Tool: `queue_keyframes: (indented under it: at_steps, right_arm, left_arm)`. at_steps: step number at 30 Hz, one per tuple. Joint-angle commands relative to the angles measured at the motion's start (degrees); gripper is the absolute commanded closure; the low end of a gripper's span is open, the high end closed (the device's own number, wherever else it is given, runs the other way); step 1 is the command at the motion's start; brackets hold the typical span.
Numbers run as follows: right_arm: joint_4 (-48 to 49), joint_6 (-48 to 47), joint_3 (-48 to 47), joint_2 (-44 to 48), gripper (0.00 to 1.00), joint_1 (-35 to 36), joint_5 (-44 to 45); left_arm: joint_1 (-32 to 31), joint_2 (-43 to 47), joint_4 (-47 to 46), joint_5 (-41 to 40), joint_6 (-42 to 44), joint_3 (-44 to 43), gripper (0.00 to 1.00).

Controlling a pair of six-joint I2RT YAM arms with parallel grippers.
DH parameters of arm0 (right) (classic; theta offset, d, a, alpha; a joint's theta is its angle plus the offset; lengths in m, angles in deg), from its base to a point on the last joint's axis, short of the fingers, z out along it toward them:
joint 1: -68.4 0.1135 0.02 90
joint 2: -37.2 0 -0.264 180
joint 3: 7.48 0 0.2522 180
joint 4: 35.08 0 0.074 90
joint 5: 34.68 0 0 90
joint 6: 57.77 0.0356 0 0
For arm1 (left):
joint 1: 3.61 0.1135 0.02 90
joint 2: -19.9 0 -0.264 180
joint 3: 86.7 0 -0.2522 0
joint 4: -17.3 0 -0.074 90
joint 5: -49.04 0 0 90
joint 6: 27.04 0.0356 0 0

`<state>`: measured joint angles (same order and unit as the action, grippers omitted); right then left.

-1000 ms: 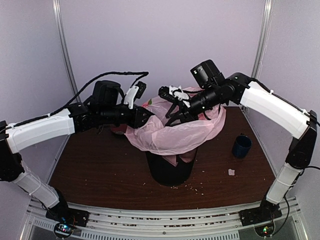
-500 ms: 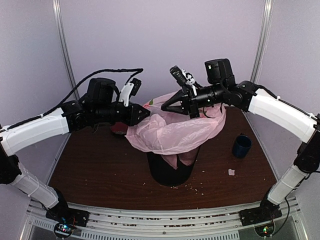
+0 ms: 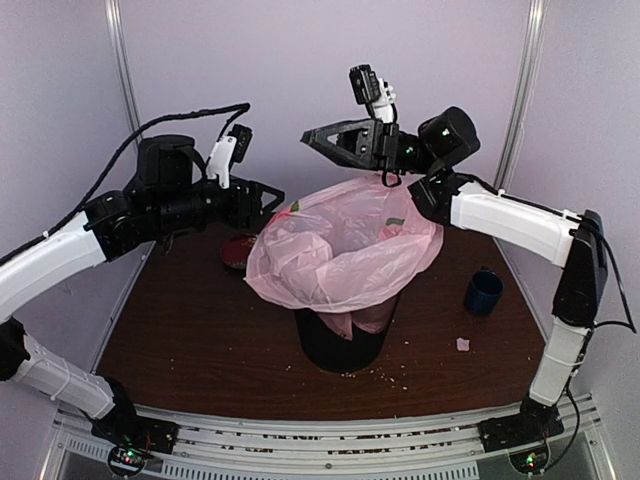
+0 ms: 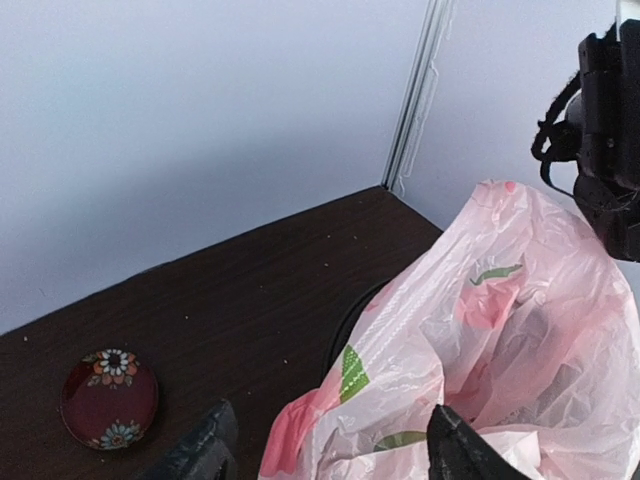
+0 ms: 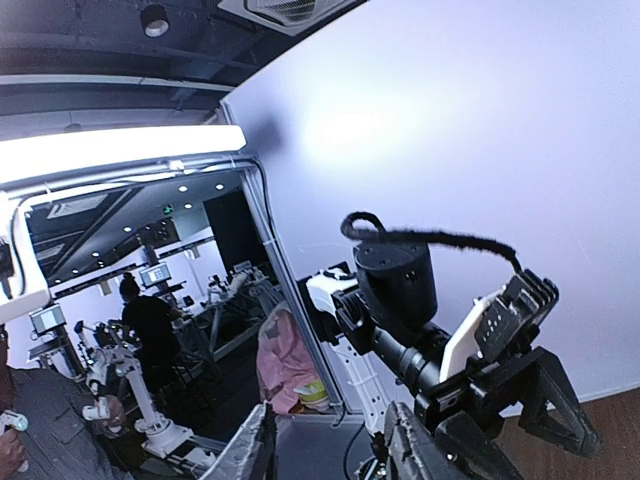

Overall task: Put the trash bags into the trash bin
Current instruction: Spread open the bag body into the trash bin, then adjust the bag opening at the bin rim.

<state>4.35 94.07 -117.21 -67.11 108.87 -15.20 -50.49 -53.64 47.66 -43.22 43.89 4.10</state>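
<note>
Right gripper [image 3: 308,137] lifting off pale-pink crinkly plastic bag [image 3: 340,250], jaws part-open, empty; left gripper [image 3: 270,197] spreading wide; bag staying draped over black wire-mesh bin [image 3: 340,345]

Soft, even light from above fills the overhead view, and the pale lilac wall [image 3: 300,60] is bright and free of glare. The black wire-mesh round bin [image 3: 340,350] throws only a faint shadow on the dark brown wooden bench [image 3: 190,330]. Light passes through the thin pale-pink plastic bag [image 3: 345,250], leaving its folds mildly shaded. The wide lens bows the silver upright posts [image 3: 122,70].

In the left wrist view, the dark fingers [image 4: 205,455] of the left hand [image 4: 330,462] are soft-focused at the bottom edge. The right wrist view is strongly tilted. A white strip light [image 5: 120,150] burns out at upper left above a dim room.
</note>
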Motion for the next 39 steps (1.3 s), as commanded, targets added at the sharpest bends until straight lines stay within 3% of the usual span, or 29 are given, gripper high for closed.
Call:
queue_keyframes:
  at_steps: [1, 4, 6, 8, 11, 12, 16, 19, 22, 26, 31, 36, 39]
  right_arm:
    - [22.9, 26.5, -7.5, -3.6, 0.61, -4.9, -3.1]
    - [12.4, 18.8, -7.5, -2.4, 0.61, -9.4, -2.6]
    - [-0.1, 7.9, -7.5, -0.5, 0.61, -11.4, -2.3]
    - [-22.8, -11.3, -10.3, 1.5, 0.59, -12.9, 1.0]
    - [-65.2, -46.9, -23.1, 1.3, 0.48, -13.5, 13.4]
    - [-72.5, -53.1, -26.1, 0.9, 0.44, -13.8, 15.1]
    - [-86.6, -65.0, -27.8, 2.1, 0.32, -19.8, 13.3]
    - [-99.7, -77.2, -27.9, 3.2, 0.31, -21.6, 13.0]
    - [-106.6, -85.0, -23.1, 5.9, 0.32, -21.6, 12.7]
    - [-108.7, -91.2, -16.2, 10.4, 0.32, -20.1, 15.4]
    - [-103.4, -90.1, -12.6, 11.9, 0.34, -17.2, 23.4]
    - [-102.7, -89.9, -15.0, 8.2, 0.37, -16.0, 23.9]
    - [-102.6, -90.1, -16.6, 6.1, 0.39, -15.2, 24.1]
  left_arm:
    - [0.2, -0.1, 5.4, -1.8, 2.5, -3.9, 0.31]
    - [0.2, -1.4, 9.2, -1.3, 4.8, -5.4, 0.27]
    - [0.2, -1.5, 9.2, 0.6, 5.8, -5.1, 0.26]
    - [0.2, -2.0, 7.8, 2.6, 7.3, -5.5, 0.25]
    - [0.2, -5.0, 7.4, 7.0, 10.6, -9.0, 0.26]
    - [0.2, -6.4, 7.6, 7.9, 11.8, -10.5, 0.26]
    - [0.3, -11.9, 8.2, 11.0, 16.1, -17.0, 0.29]
    - [0.3, -16.3, 9.8, 11.9, 18.1, -21.8, 0.33]
    - [0.2, -19.5, 11.4, 14.2, 19.6, -24.0, 0.35]
    - [0.3, -21.2, 10.6, 12.7, 20.8, -24.0, 0.38]
    - [0.4, -24.4, 10.3, 5.9, 21.3, -25.6, 0.50]
    - [0.5, -25.6, 8.5, 5.6, 21.1, -26.3, 0.63]
    - [1.2, -25.7, 7.6, 6.9, 20.8, -26.4, 0.65]
